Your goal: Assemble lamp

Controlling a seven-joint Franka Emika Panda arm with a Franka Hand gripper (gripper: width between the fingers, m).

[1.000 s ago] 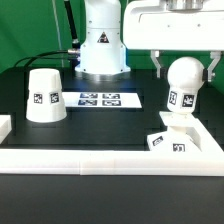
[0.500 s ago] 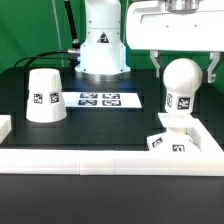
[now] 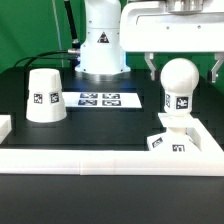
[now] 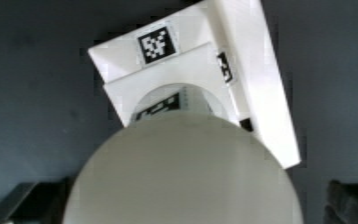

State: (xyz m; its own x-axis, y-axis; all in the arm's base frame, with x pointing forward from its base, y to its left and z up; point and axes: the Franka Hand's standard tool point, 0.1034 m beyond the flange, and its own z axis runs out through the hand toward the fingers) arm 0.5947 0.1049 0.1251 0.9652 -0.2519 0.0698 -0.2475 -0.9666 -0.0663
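Observation:
The ball-like bulb (image 3: 179,85) stands upright on the small square base (image 3: 170,141) at the exterior view's right. My gripper (image 3: 182,72) hangs over the bulb with its jaws open, one finger (image 3: 150,66) on each side and a gap to the bulb. In the wrist view the bulb (image 4: 185,165) fills the middle, with the tagged base (image 4: 167,50) beyond it and the dark fingers (image 4: 34,200) apart from it at the edges. The cone shade (image 3: 43,95) stands alone at the exterior view's left.
The marker board (image 3: 100,99) lies flat on the dark table between shade and bulb. A white raised wall (image 3: 110,160) runs along the front and turns up at both sides. The arm's white pedestal (image 3: 100,45) stands at the back.
The fingers have spread apart from the bulb's sides; the gripper has let go of the bulb, which stays upright on the base.

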